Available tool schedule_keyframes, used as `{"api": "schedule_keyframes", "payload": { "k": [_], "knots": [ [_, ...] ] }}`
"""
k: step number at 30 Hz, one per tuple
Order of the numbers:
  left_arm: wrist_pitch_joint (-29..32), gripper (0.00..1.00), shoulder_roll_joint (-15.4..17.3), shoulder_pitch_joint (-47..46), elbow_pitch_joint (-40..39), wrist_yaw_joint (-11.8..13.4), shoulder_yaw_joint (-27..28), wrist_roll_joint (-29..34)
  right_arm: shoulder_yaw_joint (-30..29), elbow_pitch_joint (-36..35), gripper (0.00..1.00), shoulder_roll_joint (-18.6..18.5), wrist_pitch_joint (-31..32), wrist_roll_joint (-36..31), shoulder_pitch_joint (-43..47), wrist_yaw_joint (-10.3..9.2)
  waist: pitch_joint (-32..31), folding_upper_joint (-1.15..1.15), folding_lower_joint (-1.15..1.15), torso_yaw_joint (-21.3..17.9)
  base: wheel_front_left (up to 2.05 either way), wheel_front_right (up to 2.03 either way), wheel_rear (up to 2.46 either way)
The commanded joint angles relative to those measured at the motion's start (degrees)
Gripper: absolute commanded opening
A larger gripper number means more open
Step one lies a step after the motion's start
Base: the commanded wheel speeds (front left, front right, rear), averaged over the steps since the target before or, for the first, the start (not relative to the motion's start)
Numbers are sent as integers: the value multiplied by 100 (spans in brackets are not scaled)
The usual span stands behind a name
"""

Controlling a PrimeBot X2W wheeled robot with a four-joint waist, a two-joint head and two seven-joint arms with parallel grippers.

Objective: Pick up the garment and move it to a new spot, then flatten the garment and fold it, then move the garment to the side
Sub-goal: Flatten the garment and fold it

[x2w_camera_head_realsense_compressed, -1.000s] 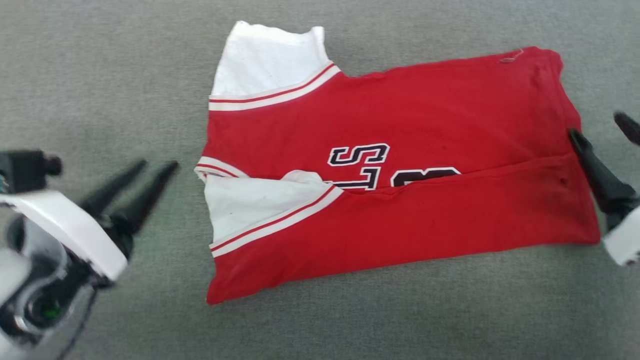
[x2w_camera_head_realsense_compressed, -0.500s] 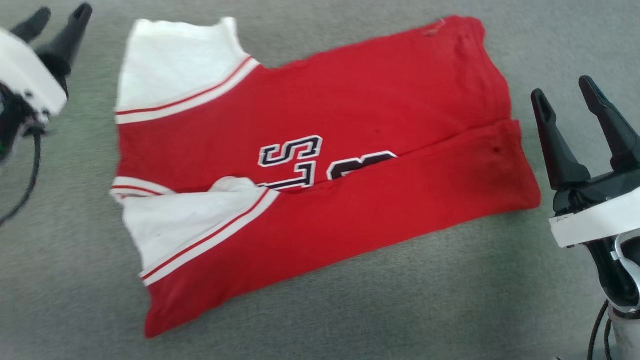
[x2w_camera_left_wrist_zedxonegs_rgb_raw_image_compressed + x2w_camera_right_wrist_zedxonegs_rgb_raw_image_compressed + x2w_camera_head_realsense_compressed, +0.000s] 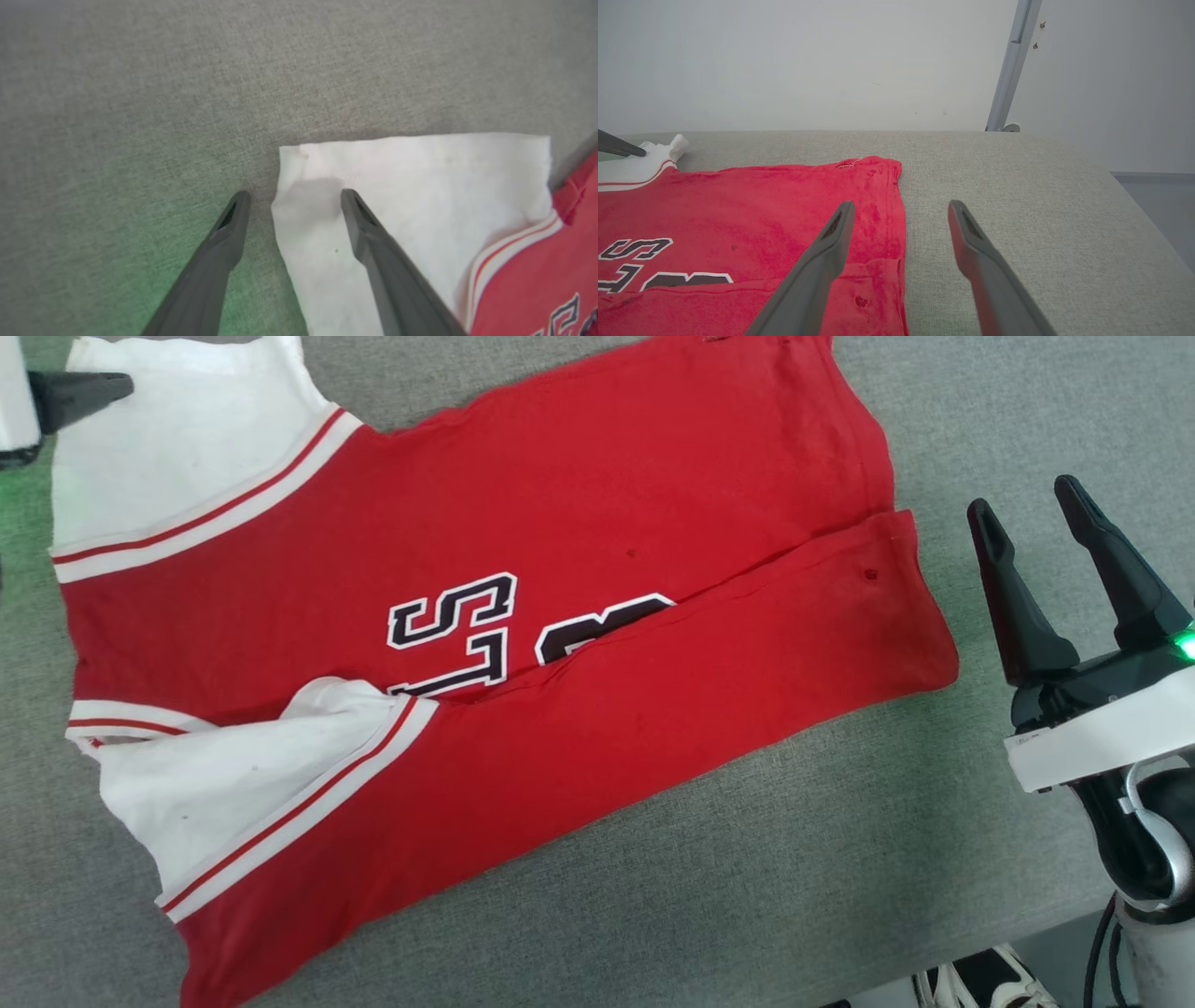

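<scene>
The garment lies spread on the grey table, red with dark lettering and white sleeves at its left end; its near long edge is folded over the middle. In the left wrist view my left gripper is open and straddles the edge of the far white sleeve, one finger over the cloth and one over the table. One of its fingers shows at the top left of the head view. My right gripper stands open and empty, just right of the red hem, apart from it.
The grey padded table ends at the lower right, where a shoe shows on the floor. Beyond the table's far edge are a pale wall and a metal post. Bare table lies right of the hem.
The head view has shifted and closed in on the garment. My left gripper went from beside the near sleeve to the far sleeve's corner. The right gripper stayed close to the hem, standing beside it.
</scene>
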Motion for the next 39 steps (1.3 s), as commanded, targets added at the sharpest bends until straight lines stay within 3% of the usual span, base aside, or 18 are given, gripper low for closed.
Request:
{"api": "schedule_keyframes", "payload": {
  "k": [1,5,6,8,9,10,17,24,29,39],
  "knots": [
    [236,100,-47,-5,99,-19,-92,-16,-3,-48,100,-22,30,29,-59,-1,33,0,0,-22,0,0,0],
    [824,100,-135,21,279,-62,-125,-251,-18,-91,100,-39,100,40,-66,-1,56,0,0,-17,0,0,0],
    [891,90,-145,21,293,-72,-123,-280,-24,-101,100,-44,122,46,-74,-1,58,0,0,-10,0,0,0],
    [911,46,-155,4,271,-109,-137,-245,-22,-115,100,-58,167,46,-94,-1,65,0,0,8,0,0,0],
    [888,30,-170,-3,260,-125,-133,-253,-20,-120,100,-61,189,48,-110,-1,70,0,0,15,0,0,0],
    [847,1,-188,-6,238,-155,-135,-252,-13,-127,100,-68,218,52,-123,-1,77,0,0,21,0,0,0],
    [624,0,-278,-79,226,-213,-93,-249,154,-83,100,-267,525,81,-387,-1,147,0,0,67,0,0,0],
    [514,0,-420,-282,197,-262,-113,-194,1016,457,100,-993,1790,423,-1715,-2,285,0,0,198,0,0,0],
    [442,0,-583,-407,139,-292,-118,-227,1581,1415,100,-1420,2774,758,-3024,-2,400,0,0,354,0,0,0],
    [331,0,-799,-599,-65,-296,-205,-262,2432,3325,100,-1399,4008,1362,-4859,-2,640,0,0,644,0,0,0]
  ]
}}
